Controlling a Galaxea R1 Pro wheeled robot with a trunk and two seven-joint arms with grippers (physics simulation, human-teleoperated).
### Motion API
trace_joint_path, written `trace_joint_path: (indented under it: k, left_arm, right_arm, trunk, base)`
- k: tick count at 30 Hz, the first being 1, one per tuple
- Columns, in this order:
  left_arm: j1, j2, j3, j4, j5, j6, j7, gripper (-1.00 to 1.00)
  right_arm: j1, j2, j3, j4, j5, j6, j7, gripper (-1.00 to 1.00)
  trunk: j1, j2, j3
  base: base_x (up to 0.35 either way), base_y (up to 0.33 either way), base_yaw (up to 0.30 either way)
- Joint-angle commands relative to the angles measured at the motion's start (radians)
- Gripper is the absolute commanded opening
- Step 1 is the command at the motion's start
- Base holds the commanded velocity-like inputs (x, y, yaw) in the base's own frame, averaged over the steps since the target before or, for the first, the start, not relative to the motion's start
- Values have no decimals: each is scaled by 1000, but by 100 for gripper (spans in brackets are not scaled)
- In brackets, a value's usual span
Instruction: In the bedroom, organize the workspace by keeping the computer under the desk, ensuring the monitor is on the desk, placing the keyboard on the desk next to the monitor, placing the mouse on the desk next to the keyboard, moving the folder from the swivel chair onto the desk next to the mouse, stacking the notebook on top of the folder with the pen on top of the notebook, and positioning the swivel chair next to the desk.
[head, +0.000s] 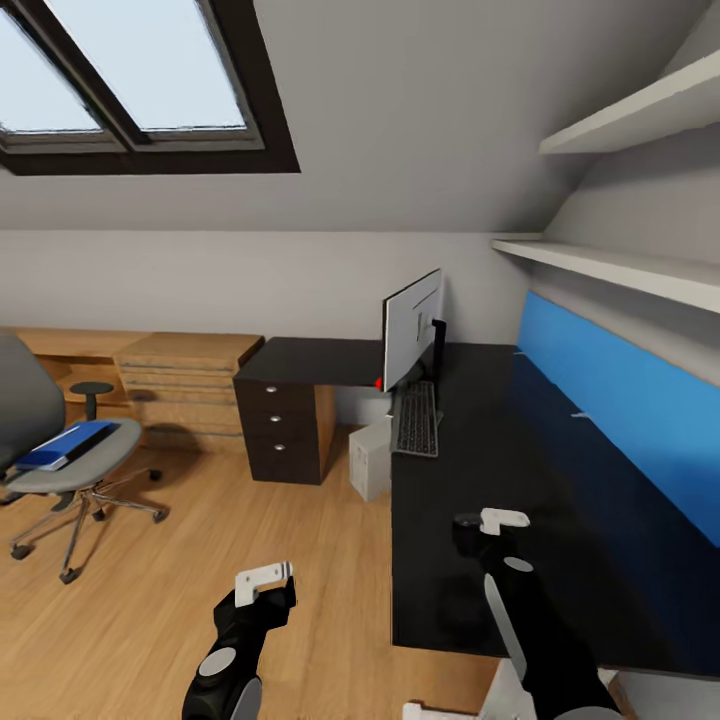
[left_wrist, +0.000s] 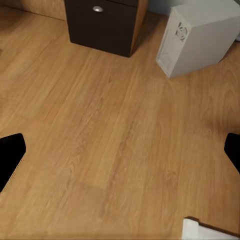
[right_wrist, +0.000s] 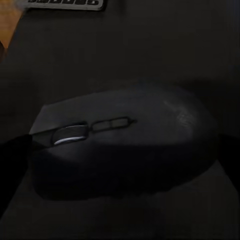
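My right gripper (head: 480, 522) hangs low over the front of the black desk (head: 560, 470), shut on the black mouse (head: 465, 528). In the right wrist view the mouse (right_wrist: 125, 145) spans the gap, and a finger touches each end. Farther back on the desk stand the monitor (head: 412, 325) and the keyboard (head: 418, 418). The computer (head: 372, 458) (left_wrist: 200, 37) sits on the floor at the desk's edge. My left gripper (head: 265, 580) is open above bare floor. The blue folder (head: 65, 445) lies on the swivel chair (head: 70, 470) at far left. Notebook and pen are out of view.
A dark drawer unit (head: 285, 425) (left_wrist: 105, 25) stands under the desk's far wing, with light oak drawers (head: 180, 385) behind the chair. Wall shelves (head: 620, 265) run above the desk's blue back panel (head: 620, 400). Open wood floor (head: 200, 520) lies between the chair and the desk.
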Motion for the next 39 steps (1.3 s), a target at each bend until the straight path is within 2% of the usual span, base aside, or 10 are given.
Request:
trace_joint_path:
  k: [1, 12, 21, 27, 29, 39]
  left_arm:
    - [-1, 1, -2, -1, 9, 2, 8, 100]
    - [-1, 1, 1, 0, 10, 2, 8, 100]
    - [-1, 1, 0, 0, 10, 0, 8, 100]
    - [-1, 1, 4, -2, 11, 0, 7, 100]
    - [-1, 1, 17, -5, 12, 0, 7, 100]
    - [-1, 1, 30, -7, 15, -1, 7, 100]
  right_arm:
    - [-1, 20, 0, -1, 3, 2, -3, -100]
    - [1, 22, 12, 1, 4, 2, -3, -100]
    - [1, 22, 42, 2, 4, 2, -4, -100]
    - [3, 22, 55, 0, 5, 3, -4, -100]
    - [6, 21, 56, -3, 6, 2, -3, -100]
    - [7, 21, 58, -6, 6, 2, -21, -100]
  trunk:
    - [0, -1, -1]
    - [0, -1, -1]
    - [0, -1, -8]
    - [-23, 41, 7]
    - [-31, 55, 13]
    - [-69, 125, 44]
  base:
    - [-80, 317, 261]
    - [-6, 319, 274]
    - [10, 48, 222]
    - [6, 2, 100]
    - [150, 0, 12]
    - [287, 0, 100]
